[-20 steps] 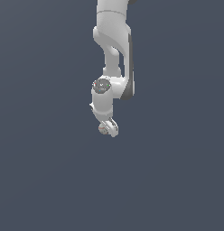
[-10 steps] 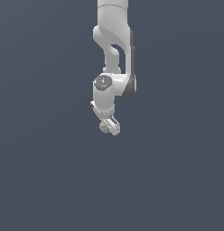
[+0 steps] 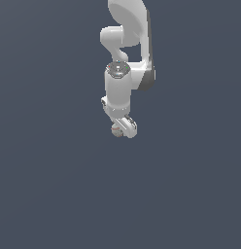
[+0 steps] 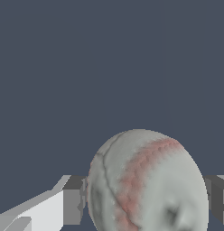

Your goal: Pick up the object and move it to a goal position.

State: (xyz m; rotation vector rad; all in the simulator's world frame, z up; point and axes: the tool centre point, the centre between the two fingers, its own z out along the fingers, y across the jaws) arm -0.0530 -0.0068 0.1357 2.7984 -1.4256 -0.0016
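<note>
The white gripper (image 3: 123, 129) clamps its grey fingers (image 4: 73, 200) on either side of the red-seamed ball (image 4: 147, 182).

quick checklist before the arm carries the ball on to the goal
1. Ball between the fingers: ok, a finger shows on each side of it.
2. Gripper shut on ball: ok, both fingers meet its sides.
3. Ball seated deep enough: cannot tell, the ball hides the contact.
4. Ball in the exterior view: ok, it shows at the fingertips.
5. Goal position located: cannot tell, no marker shows in either view.
6. Path clear: ok, only plain background surrounds the arm.
</note>
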